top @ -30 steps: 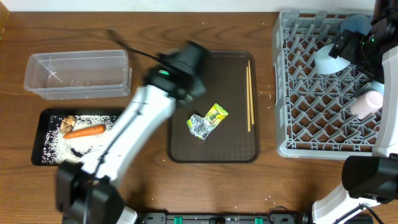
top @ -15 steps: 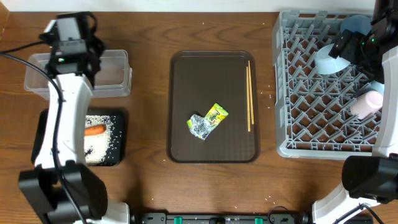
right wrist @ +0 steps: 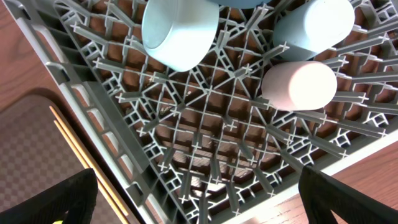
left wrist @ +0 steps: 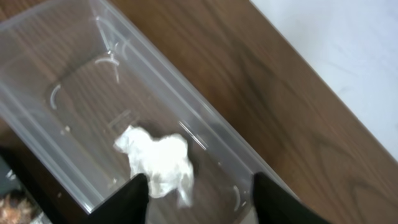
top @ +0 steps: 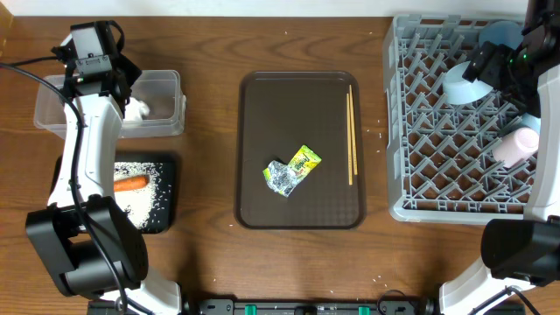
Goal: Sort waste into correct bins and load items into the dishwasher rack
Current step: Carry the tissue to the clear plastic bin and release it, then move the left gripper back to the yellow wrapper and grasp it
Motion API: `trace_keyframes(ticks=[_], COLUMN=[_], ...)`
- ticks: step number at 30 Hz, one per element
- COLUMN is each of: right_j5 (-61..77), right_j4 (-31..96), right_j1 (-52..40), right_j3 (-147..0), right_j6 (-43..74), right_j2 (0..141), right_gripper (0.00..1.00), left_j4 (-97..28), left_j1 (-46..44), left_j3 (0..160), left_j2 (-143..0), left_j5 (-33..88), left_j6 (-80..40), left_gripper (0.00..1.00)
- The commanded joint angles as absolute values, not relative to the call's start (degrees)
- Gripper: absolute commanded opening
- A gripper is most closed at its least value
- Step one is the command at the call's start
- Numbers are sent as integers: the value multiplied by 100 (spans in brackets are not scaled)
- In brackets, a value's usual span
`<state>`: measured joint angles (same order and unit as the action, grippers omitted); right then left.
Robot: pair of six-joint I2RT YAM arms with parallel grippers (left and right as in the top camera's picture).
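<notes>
My left gripper point(top: 118, 87) hangs over the clear tub point(top: 166, 83), open point(left wrist: 199, 180). The crumpled white paper point(left wrist: 158, 158) lies loose in the tub just beyond the left finger point(top: 138, 108). The black tray point(top: 166, 210) holds rice point(top: 140, 197) and the carrot point(top: 131, 183). A green-yellow wrapper point(top: 304, 162) and the chopsticks point(top: 351, 136) rest on the brown serving tray point(top: 302, 87). My right gripper point(top: 494, 66) stands wide open and empty above the grey rack point(top: 402, 131). Under it point(right wrist: 196, 174) sit the pale blue bowl point(right wrist: 180, 31), pale blue cup point(right wrist: 314, 25) and whitish cup point(right wrist: 298, 84).
A crumpled silvery scrap point(top: 280, 177) lies against the wrapper. A few rice grains point(top: 378, 133) are scattered on the wood between the serving tray and the rack. The left arm crosses above the black tray and hides part of it.
The left arm swung from the serving tray to the clear tub. Its gripper then opened, and the white paper now lies in the tub. The right arm has not moved.
</notes>
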<state>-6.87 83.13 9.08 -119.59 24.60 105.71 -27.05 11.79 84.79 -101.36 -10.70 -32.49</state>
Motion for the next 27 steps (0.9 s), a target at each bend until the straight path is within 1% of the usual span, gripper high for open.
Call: trace_keyframes(ticks=[1,4,7,10,13,16,19,23,27], right_j5=[-685,-685,-685,-683,-685,-685,-685,-685,-685], right_j4=[8320,8320,8320,8320,8320,8320,8320,8320,8320], right_j1=[860,860,860,860,860,860,860,860,860], right_j3=[-11983,-11983,-11983,-11983,-11983,-11983,-11983,-11983,-11983], right_j6=[2523,2523,2523,2523,2523,2523,2523,2523,2526], right_j2=[10578,10578,10578,10578,10578,10578,10578,10578,10578], right_gripper=[99,99,99,99,99,99,99,99,99], left_j4=[-2832,-3124,-3496,-3822,-4119,-4670,-5216,-5870,-5996], left_j1=[1188,1181,1181,1181,1164,1024,685,-32,-738], left_j3=[8541,8541,8541,8541,8541,8541,8541,8458,8031], left_j2=[-10116,-9981,-9719,-9330,-8934,-8595,-8486,-8560,-8606], left_j5=[-1116,-974,-447,338,1050,1361,1374,1372,1262], left_j6=[-3129,-3131,-3133,-3133,-3129,-3133,-3083,-2606,-2292], left_gripper=[56,56,56,66,70,72,73,72,73])
